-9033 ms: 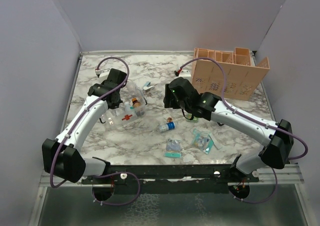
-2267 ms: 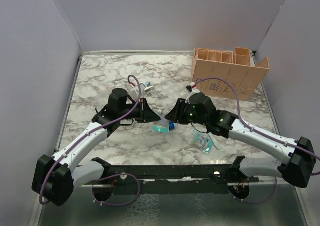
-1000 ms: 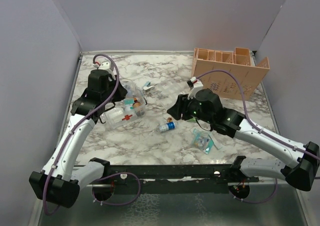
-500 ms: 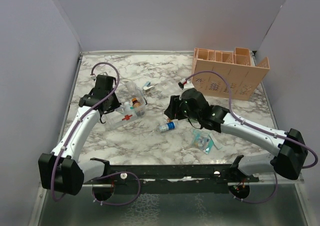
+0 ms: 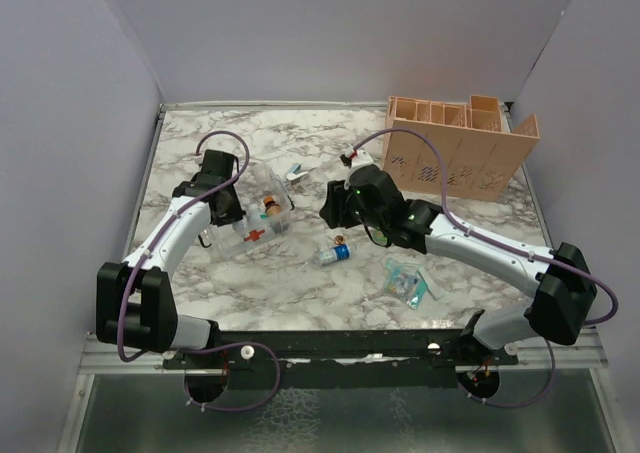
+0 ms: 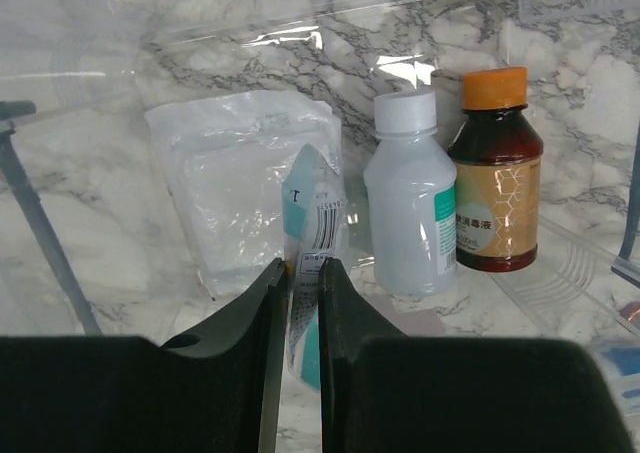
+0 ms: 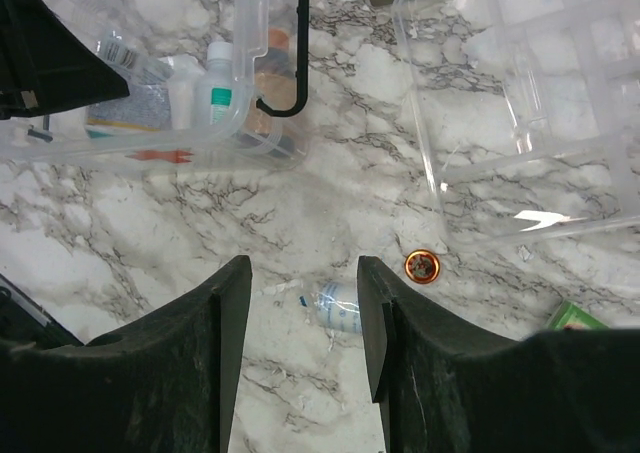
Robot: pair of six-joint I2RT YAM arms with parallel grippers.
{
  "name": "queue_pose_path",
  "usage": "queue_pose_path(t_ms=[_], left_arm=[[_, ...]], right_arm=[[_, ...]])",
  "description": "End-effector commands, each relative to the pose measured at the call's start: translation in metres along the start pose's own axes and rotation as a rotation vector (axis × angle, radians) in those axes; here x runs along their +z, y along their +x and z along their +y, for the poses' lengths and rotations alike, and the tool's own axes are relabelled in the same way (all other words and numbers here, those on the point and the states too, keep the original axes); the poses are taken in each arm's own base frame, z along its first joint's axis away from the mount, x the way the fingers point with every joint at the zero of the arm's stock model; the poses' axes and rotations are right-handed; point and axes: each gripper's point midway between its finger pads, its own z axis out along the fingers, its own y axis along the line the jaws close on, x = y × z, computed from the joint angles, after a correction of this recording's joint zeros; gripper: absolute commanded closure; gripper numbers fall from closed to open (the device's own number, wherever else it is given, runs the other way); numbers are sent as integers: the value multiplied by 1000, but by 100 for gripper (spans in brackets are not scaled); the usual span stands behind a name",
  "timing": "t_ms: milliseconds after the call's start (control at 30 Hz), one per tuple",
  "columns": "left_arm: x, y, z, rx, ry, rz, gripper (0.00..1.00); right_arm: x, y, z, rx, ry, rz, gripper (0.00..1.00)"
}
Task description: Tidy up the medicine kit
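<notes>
At the left of the marble table (image 5: 200, 273), the left gripper (image 6: 303, 269) was lowered into the medicine kit (image 5: 252, 231). Its jaws were pinched almost together on a thin packet (image 6: 318, 223) printed with a barcode and teal. The kit was found left of the table's middle, lying open, and its black handle (image 7: 302, 43) and red cross mark (image 7: 165, 157) were seen from the right wrist. Inside it, a clear sachet (image 6: 240, 183) was laid flat, and a white-capped bottle (image 6: 408, 223) and a brown bottle with an orange cap (image 6: 495, 198) were set just beside each other. Right of the kit, the right gripper (image 7: 302, 265) was held above the marble with its jaws parted and nothing gripped. Beneath it a small vial (image 7: 338, 303) was seen lying on the table, with a round orange cap (image 7: 423, 265) near it. A clear divided tray (image 7: 520, 103) was seen beside them. Farther right some teal packets (image 5: 405, 281) were scattered, and a peach slotted organizer (image 5: 455, 148) was stood at the far right corner.
</notes>
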Motion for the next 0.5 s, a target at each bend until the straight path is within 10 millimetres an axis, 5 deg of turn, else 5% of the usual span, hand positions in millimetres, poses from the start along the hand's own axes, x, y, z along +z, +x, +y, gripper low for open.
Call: queue_pose_path(t_ms=[0,233,467], left_arm=[[-3,-21,-24,48,120,-42,100],[4,-16,-32,35,151,4,100],[15,-6,-17,13,77,38,100]], right_arm=[[6,-25,0,-55,12,-72,54],[3,-36,-3,-91,18,-119,54],[5,-29,-6,-93,22,-93,54]])
